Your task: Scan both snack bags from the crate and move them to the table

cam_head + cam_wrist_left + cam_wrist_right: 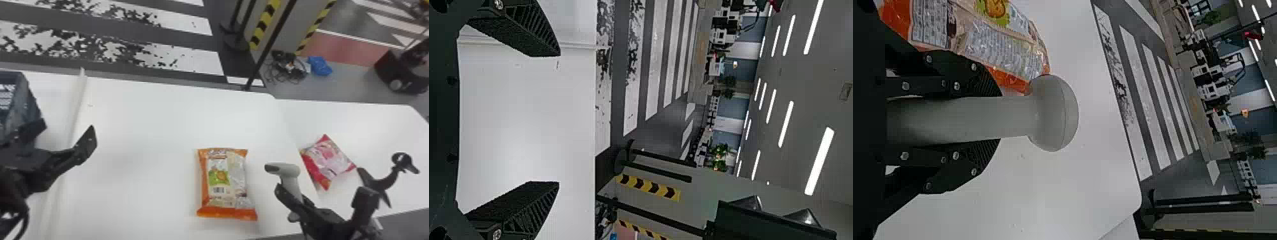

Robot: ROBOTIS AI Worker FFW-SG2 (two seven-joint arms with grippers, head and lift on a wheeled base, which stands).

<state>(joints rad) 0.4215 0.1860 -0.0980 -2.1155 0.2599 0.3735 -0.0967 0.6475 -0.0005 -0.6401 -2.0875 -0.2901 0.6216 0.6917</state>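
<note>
In the head view my right gripper (295,199) is shut on the grey scanner (282,169), whose head points left toward the orange snack bag (223,185) lying flat on the table. The right wrist view has the scanner (968,119) upright between the fingers of my right gripper (990,117), with the orange bag (1013,55) beside it. A red and pink snack bag (328,161) lies on the table farther right. My left gripper (65,135) stands open near the crate (24,102) at the left; the left wrist view also gives this gripper (558,119) with its fingers wide apart.
The white table (143,127) has a raised seam (75,111) running between the crate and the orange bag. A black holder (383,183) stands right of the right gripper, close to the red bag. Behind the table rises a black pole (271,44).
</note>
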